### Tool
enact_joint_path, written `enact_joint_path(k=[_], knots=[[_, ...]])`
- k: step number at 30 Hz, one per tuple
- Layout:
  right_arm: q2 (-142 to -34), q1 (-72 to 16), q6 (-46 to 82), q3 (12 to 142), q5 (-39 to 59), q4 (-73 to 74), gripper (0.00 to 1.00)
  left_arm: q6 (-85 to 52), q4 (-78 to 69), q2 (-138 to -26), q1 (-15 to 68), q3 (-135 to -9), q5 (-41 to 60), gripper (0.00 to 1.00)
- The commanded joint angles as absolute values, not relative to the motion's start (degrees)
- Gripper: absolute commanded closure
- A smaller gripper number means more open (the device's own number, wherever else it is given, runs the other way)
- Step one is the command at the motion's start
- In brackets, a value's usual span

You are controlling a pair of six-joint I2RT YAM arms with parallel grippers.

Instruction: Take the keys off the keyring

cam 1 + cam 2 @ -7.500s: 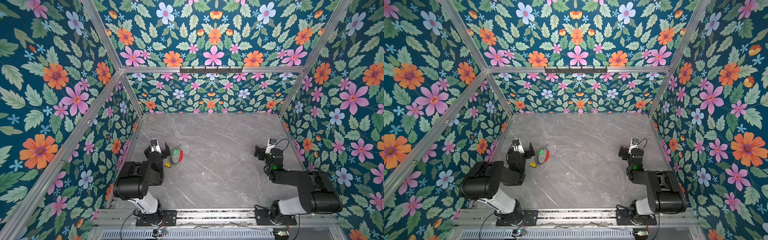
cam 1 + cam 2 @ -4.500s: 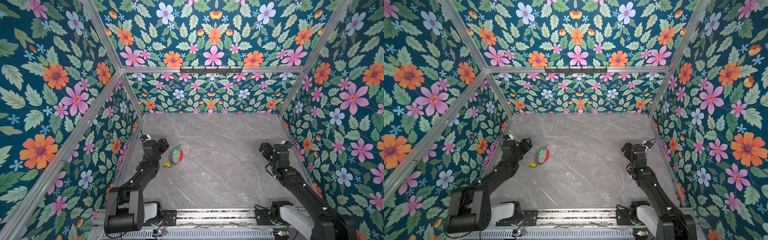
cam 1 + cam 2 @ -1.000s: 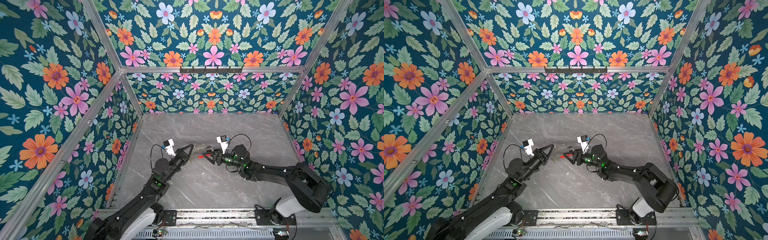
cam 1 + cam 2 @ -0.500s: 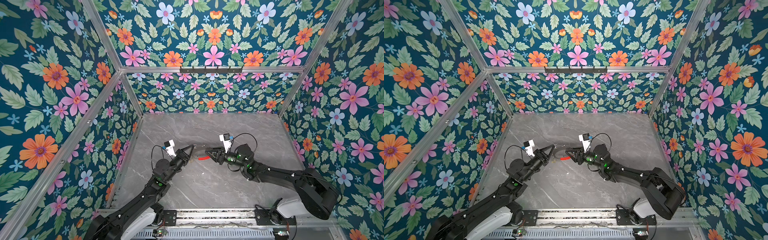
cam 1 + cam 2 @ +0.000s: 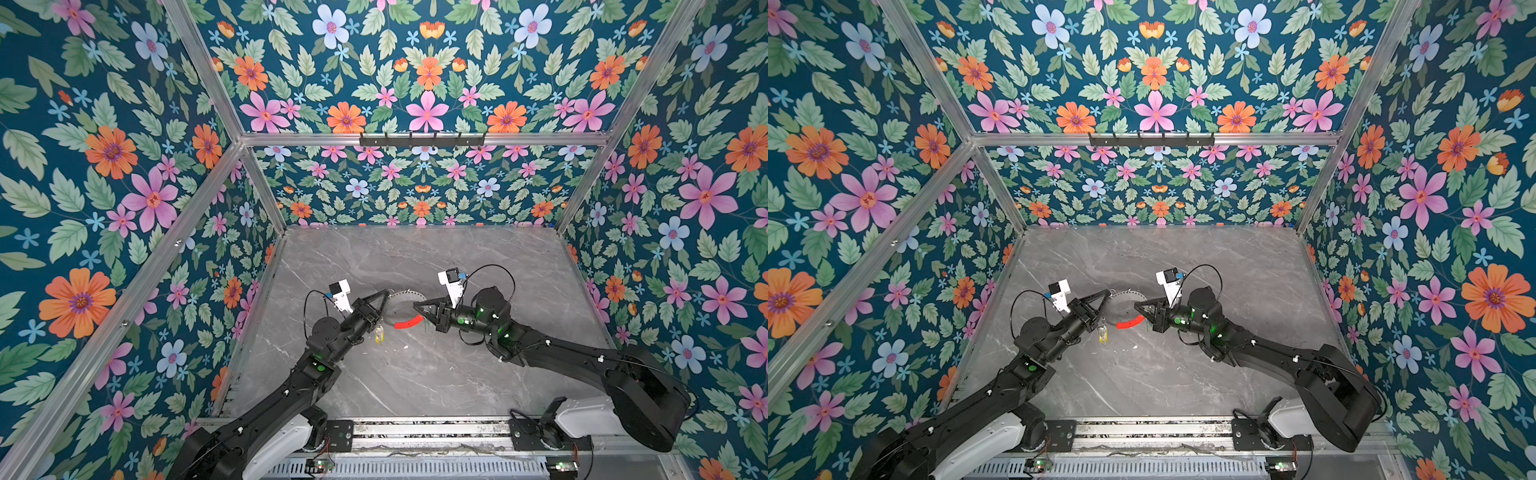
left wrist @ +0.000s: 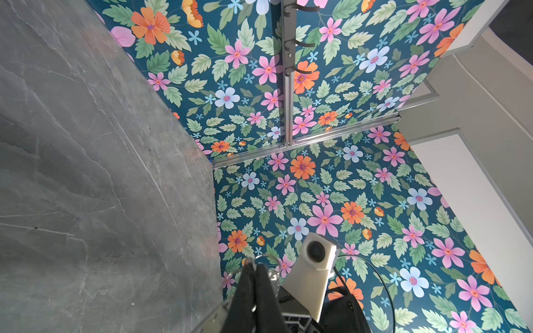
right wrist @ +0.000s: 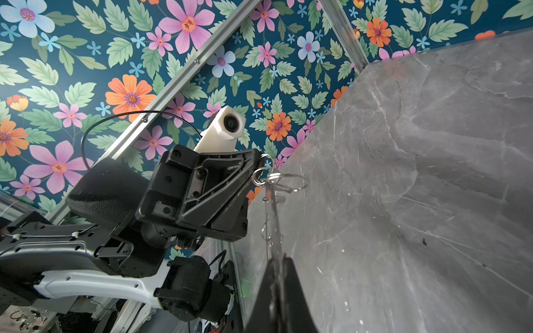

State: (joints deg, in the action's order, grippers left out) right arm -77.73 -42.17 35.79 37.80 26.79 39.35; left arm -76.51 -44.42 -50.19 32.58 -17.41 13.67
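Grey marble table (image 5: 457, 374) fills the lower half of both top views; dead centre, left gripper (image 5: 386, 294) and right gripper (image 5: 415, 307) face off, each with jaws pinching the rim of the keyring (image 5: 409, 296) held between them; red sleeve (image 5: 408, 323) along its lower arc; yellow-tagged key (image 5: 378, 336) dangling at its lower left.

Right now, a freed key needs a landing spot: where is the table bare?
Bare table: the strip below the back wall, and the front patch by the base rail. Crowded centre: left fingers and right fingers pinch the keyring.
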Motion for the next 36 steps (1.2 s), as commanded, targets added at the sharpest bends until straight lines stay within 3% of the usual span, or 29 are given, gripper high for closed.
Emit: enact_joint_path(k=[1, 5, 16, 28, 31, 36], knots=[[-77.2, -41.5, 35.6, 39.2, 29.5, 33.8, 1.0, -72.9, -43.3, -48.8, 32.6, -18.6, 15.3, 0.75], [-76.7, -38.5, 36.1, 42.1, 37.5, 26.4, 1.0, -64.5, -34.9, -46.7, 32.5, -21.5, 18.0, 0.6], [-73.7, -33.6, 24.7, 49.7, 56.6, 0.6, 1.0, -46.3, -20.5, -43.7, 31.2, -27.2, 28.0, 0.34], [-74.1, -33.5, 14.7, 56.0, 66.7, -12.3, 1.0, -48.7, -29.3, -47.4, 31.2, -25.6, 43.3, 0.3], [-74.9, -33.4, 13.9, 57.5, 67.7, -13.4, 1.0, -50.2, -32.5, -47.2, 31.2, -24.3, 45.5, 0.19], [-76.4, -33.4, 12.7, 59.9, 69.3, -15.1, 1.0, -50.1, -32.6, -47.4, 31.2, -23.9, 47.8, 0.29]])
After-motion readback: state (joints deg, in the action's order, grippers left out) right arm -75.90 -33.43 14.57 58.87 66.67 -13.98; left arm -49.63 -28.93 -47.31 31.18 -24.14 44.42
